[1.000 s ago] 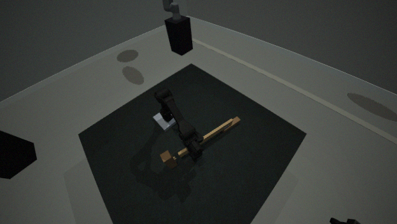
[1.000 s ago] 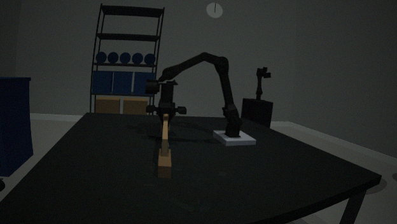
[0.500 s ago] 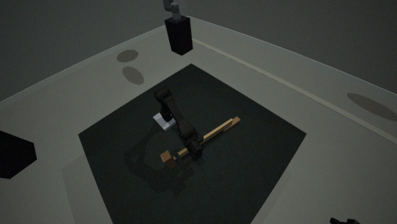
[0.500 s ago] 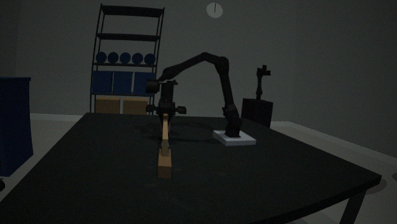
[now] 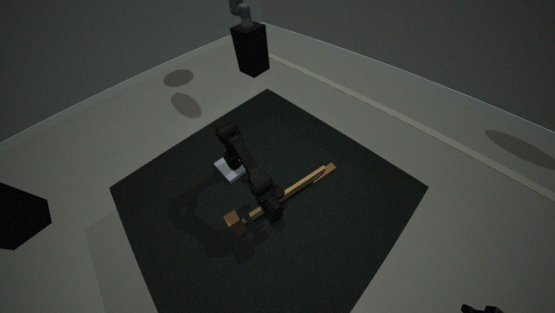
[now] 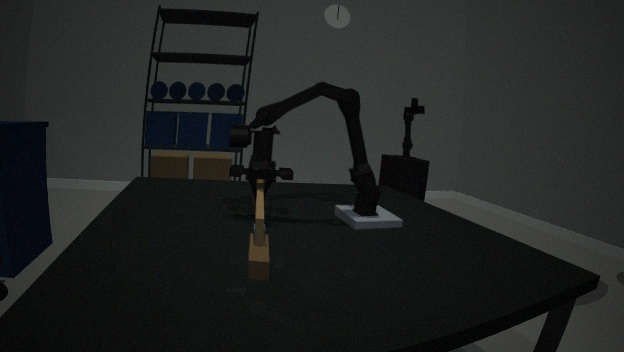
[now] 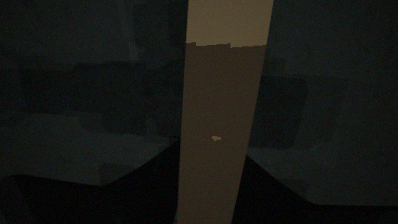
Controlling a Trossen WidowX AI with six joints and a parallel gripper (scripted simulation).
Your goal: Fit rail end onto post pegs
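The long rail (image 5: pixel 300 184) (image 6: pixel 260 207) (image 7: pixel 220 90) is pale wood. My gripper (image 5: pixel 272 205) (image 6: pixel 260 187) (image 7: pixel 205 146) is shut on it from above, toward its post end. The rail's far end is at the low footboard block (image 5: pixel 331 168) (image 6: pixel 259 269); how it sits in the bracket is too small to tell. The post (image 5: pixel 232 218) stands beyond the rail's other end in the top view, with small pegs (image 5: pixel 244 220) facing the rail. A short dark gap shows between the rail's end and the pegs. The holes are hidden, and I cannot tell whether the rail is level.
The arm's white base plate (image 5: pixel 230 172) (image 6: pixel 377 223) sits on the dark table (image 5: pixel 311 244) (image 6: pixel 400 295), to one side of the rail. The arm arches from it over to the rail. A shelf rack (image 6: pixel 205 58) and a blue cabinet (image 6: pixel 25 200) stand beyond the table.
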